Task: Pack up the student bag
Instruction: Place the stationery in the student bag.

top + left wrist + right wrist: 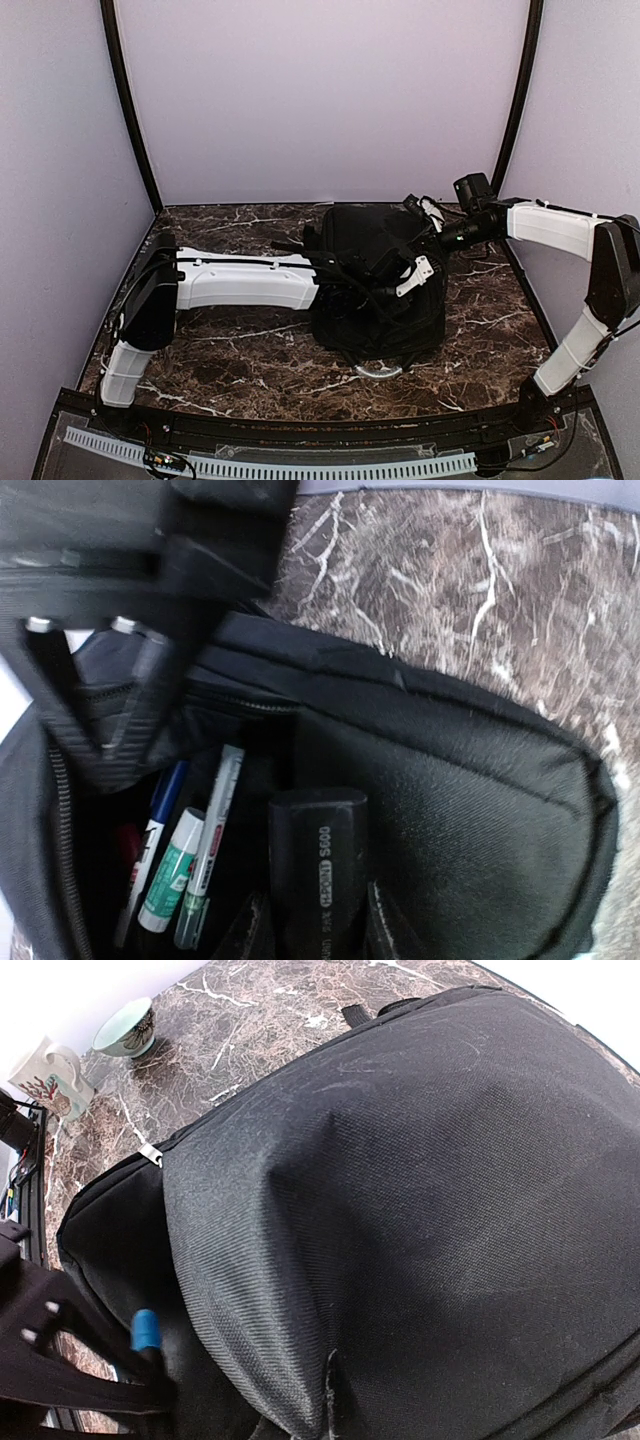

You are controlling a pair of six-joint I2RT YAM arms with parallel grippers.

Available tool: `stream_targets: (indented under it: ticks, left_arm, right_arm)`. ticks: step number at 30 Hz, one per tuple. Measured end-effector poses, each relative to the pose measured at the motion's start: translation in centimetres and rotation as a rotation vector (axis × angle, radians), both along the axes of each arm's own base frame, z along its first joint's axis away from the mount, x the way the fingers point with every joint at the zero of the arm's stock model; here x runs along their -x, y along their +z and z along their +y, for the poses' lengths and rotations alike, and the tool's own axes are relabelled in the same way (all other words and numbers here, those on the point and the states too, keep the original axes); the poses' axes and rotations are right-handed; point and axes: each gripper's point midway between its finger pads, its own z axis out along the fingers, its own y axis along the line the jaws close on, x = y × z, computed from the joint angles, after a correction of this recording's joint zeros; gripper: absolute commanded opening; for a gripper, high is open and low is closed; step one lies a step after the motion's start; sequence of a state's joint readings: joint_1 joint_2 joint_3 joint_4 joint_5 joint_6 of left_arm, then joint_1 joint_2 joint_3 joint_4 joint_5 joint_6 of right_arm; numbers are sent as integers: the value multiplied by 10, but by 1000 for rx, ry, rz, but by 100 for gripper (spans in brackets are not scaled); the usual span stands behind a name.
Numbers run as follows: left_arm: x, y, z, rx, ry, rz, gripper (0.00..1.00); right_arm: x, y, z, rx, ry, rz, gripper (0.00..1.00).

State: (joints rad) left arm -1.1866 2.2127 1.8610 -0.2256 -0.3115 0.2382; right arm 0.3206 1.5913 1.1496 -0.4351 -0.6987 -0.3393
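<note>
Jaws on the left gripper are clamped on one black rectangular block with grey lettering, down in the open pocket of the big black fabric backpack, right beside three pens or markers lying in there. Right gripper has its jaws pressed together at the bag's far top corner. That single bag sits about mid-way on the dark marble table.

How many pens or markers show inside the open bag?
3, side by side in the student bag: blue-capped pen leftmost, green white-capped marker middle, long white marker rightmost. A red thing further left may be another.
</note>
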Motion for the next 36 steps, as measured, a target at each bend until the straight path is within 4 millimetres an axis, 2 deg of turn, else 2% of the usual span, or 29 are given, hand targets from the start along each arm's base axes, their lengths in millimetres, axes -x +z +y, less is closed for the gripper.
stream_targets:
  ticks: [4,10,13,16,18,21,26,32,36]
  left_arm:
    - [-8,-14,2,-44,-23,-12,12]
    - [-33,-24,9,-85,-33,-32,13]
    - [-48,-28,8,-108,-41,-66,13]
    - [-54,-40,5,-153,-61,-107,13]
    - [-56,-49,4,-192,-73,-136,16]
    - [-62,-56,2,-234,-73,-186,26]
    - [-69,-50,7,-278,-35,-257,41]
    - [-64,-47,6,-297,-15,-290,48]
    - [-52,-44,1,-294,-16,-294,51]
  right_arm:
    - [0,0,0,0,0,0,0]
    - [0,0,0,0,0,0,0]
    - [0,0,0,0,0,0,0]
    - [0,0,0,0,0,1,0]
    - [0,0,0,0,0,1,0]
    - [0,0,0,0,0,2,0]
    - [0,0,0,0,0,2,0]
    - [0,0,0,0,0,1,0]
    - [0,0,0,0,0,2,0]
